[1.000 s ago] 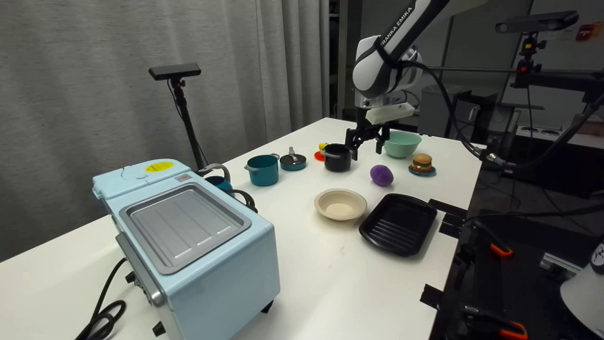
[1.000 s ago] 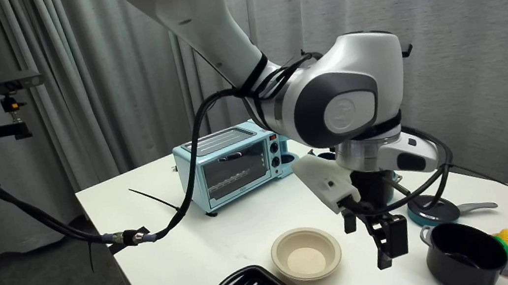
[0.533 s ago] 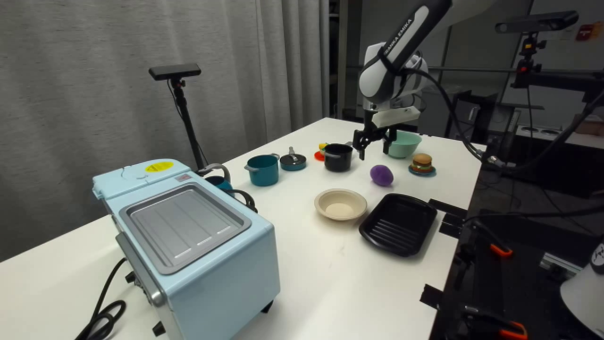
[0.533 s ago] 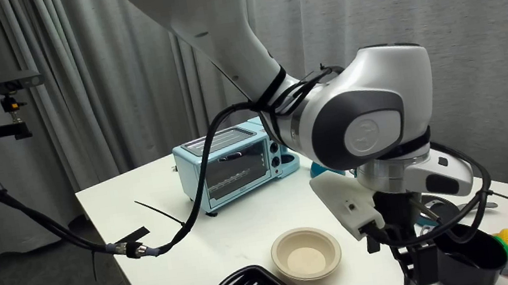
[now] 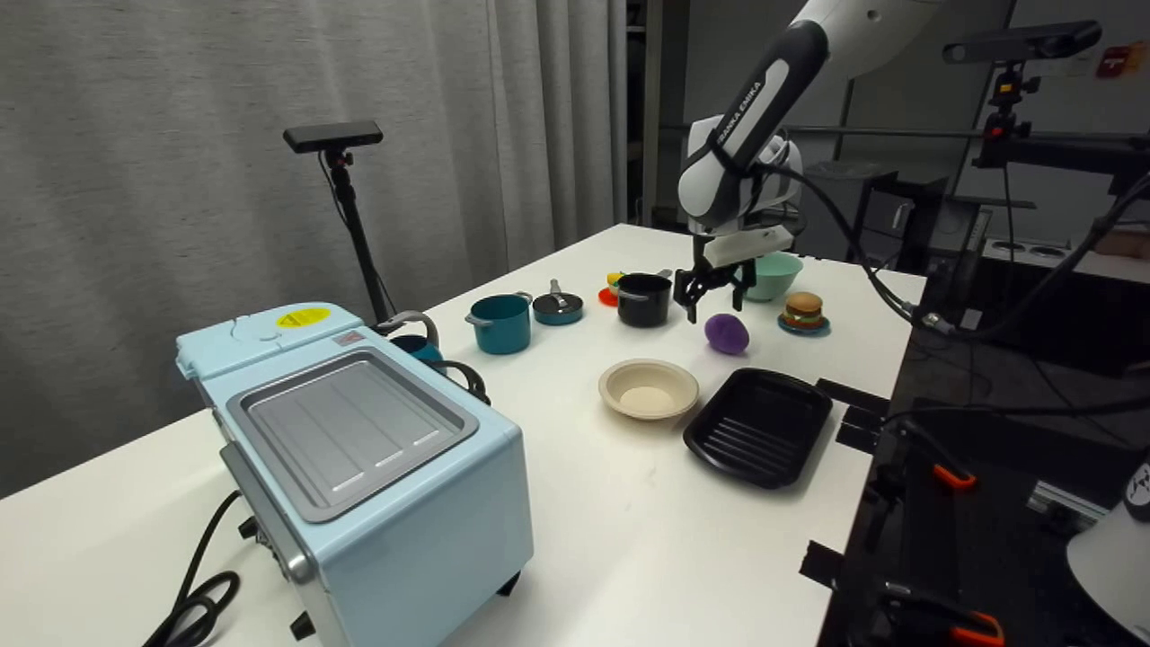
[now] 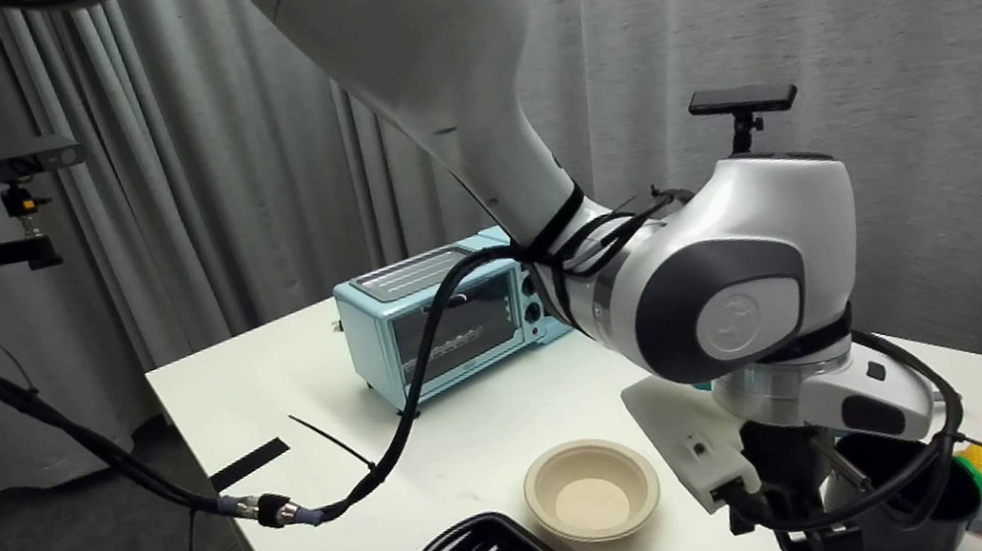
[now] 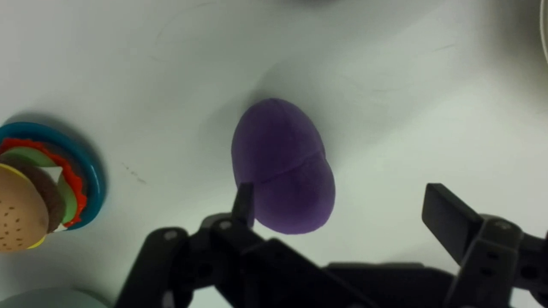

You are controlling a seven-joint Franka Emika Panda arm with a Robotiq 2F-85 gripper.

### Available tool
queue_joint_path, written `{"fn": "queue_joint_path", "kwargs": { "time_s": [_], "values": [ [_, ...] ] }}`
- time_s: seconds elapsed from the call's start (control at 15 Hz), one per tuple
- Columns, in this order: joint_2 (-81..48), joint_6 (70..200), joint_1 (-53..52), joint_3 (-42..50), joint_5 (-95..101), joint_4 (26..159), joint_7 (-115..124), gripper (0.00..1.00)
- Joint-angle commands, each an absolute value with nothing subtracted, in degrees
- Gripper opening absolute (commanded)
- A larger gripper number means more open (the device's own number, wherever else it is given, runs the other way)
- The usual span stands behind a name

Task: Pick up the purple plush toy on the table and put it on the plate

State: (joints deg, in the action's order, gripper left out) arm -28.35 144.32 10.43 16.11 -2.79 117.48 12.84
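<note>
Claw [image 7: 340,192] gapes wide, one finger [image 7: 244,204] hiding part of the purple plush toy [image 7: 284,167] in wrist view.

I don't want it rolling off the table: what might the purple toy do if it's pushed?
The purple toy may roll: its sides look rounded. Its oval shape would probably make it wobble rather than run straight.

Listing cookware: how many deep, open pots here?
2: a round teal pot nearer the pale-blue oven, a round black pot nearer the black gripper. A blue vessel half-hidden by the oven may be another.
</note>
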Motion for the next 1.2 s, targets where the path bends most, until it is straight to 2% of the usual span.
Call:
{"fn": "queue_joint_path", "kwargs": {
  "time_s": [0.0,0.6,0.67,0.73,1.13],
  "values": [
    [-32.81,144.81,10.30,16.50,-1.83,113.19,15.86,1.00],
    [-37.44,142.67,10.80,19.82,-0.58,109.87,17.29,1.00],
    [-37.63,142.75,10.60,20.13,-0.59,109.98,17.64,0.89],
    [-37.76,142.74,10.68,20.42,-0.60,109.84,17.59,0.74],
    [-35.49,143.13,10.33,20.09,-1.23,110.00,17.36,0.28]
  ]
}}
